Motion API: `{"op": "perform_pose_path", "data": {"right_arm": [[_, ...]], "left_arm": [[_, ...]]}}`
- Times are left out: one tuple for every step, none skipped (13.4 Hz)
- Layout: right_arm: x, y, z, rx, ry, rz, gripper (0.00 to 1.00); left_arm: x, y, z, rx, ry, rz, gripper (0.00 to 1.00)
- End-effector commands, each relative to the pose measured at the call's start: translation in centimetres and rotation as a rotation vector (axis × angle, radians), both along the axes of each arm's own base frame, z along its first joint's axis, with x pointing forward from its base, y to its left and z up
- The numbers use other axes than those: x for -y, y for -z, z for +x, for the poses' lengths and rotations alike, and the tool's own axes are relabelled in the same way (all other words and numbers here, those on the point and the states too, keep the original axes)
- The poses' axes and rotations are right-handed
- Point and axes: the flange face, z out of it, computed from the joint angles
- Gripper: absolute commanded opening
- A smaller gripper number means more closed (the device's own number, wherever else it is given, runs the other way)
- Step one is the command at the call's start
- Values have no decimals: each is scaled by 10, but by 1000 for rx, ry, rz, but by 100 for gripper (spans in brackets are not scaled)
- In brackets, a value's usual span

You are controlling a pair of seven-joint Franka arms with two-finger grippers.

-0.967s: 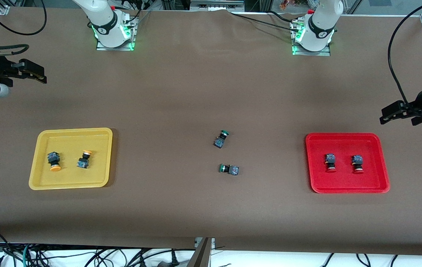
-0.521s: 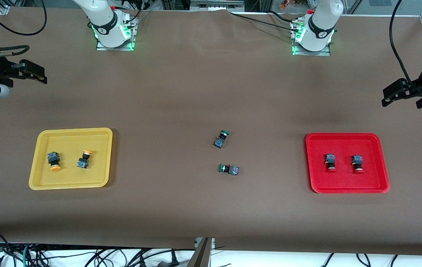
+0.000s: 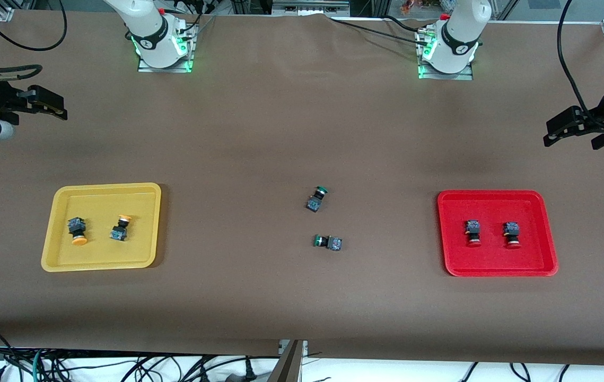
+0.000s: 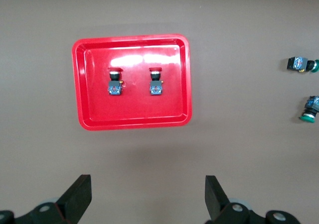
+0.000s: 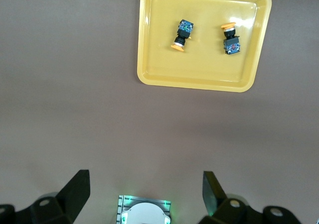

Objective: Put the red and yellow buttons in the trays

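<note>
As far as I can judge, the sorting is finished: both yellow buttons [image 3: 77,231] lie in the yellow tray [image 3: 52,239] toward my right arm's end of the table, and both red buttons [image 3: 473,232] lie in the red tray [image 3: 548,239] toward my left arm's end, so nothing red or yellow is left loose on the table [image 3: 259,132]. Only two green buttons [image 3: 316,198] sit near the middle, well apart from both trays, and the task does not ask for them. My left gripper [image 3: 559,132] hangs empty over bare table farther from the front camera than the red tray, jaws spread wide with nothing between them; in the left wrist view its dark fingers [image 4: 79,196] frame the tray from above. My right gripper [image 3: 52,106] waits empty over the table edge farther from the camera than the yellow tray, jaws likewise wide. Both trays look like smooth moulded plastic, shallow, with rounded corners and a raised rim, and their floors throw back glossy highlights. The buttons have dark blocky bodies with round caps, all tipped on their sides, the caps looking hard and slick. The table wears a matte brown cover, faintly creased, which I would expect to hold small parts from sliding.
</note>
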Motion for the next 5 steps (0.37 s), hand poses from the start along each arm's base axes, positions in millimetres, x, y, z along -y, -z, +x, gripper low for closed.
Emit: {"op": "perform_pose_path", "data": {"right_arm": [[-2,-4,-2,2,11,-3,100],[-2,-4,-1,3,11,-3,100],[-2,-4,-1,3,13,-4,100],[-1,-4,-1,5,11,-5,100],[-1,-4,-1,5,13,-3,100]], "left_arm": [[1,-6,-7,-8,19,-19,100],[3,-4,-7,-12,22,-18,100],[3,-4,-7,-16,22,-17,100],[2,-2,-7,-23,23,-14,100],[2,-1,-7,-28,21,-14,100]]}}
